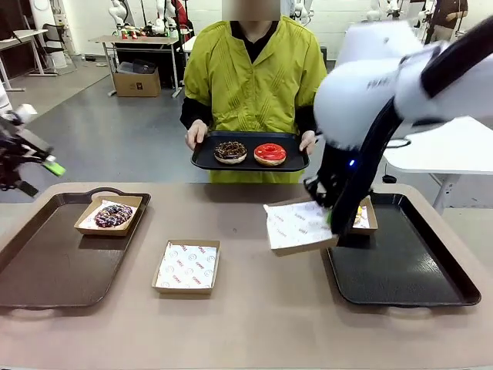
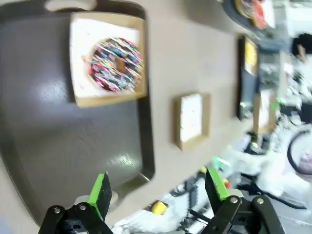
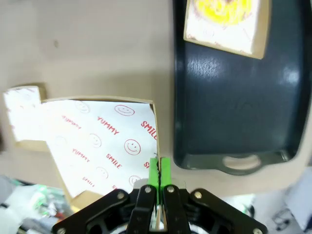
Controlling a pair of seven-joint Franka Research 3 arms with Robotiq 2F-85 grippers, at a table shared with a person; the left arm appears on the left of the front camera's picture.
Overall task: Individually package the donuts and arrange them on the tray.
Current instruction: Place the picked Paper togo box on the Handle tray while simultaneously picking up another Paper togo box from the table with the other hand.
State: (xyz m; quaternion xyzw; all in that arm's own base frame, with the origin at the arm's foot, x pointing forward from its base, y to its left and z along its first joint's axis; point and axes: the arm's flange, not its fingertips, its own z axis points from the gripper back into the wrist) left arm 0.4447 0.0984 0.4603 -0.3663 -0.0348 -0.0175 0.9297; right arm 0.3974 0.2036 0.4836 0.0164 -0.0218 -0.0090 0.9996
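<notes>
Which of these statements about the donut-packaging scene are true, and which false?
1. The right gripper is shut on the edge of a paper-lined brown cardboard box. True.
2. The glossy red-glazed ring donut sits boxed on the table. False: it lies unboxed on the black tray the person holds.
3. The left gripper is open, holding nothing. True.
4. The dark drizzled ring donut is boxed on the right-hand black tray. False: its box sits on the left brown tray.
5. The yellow-iced donut is boxed on the right-hand black tray. True.
</notes>
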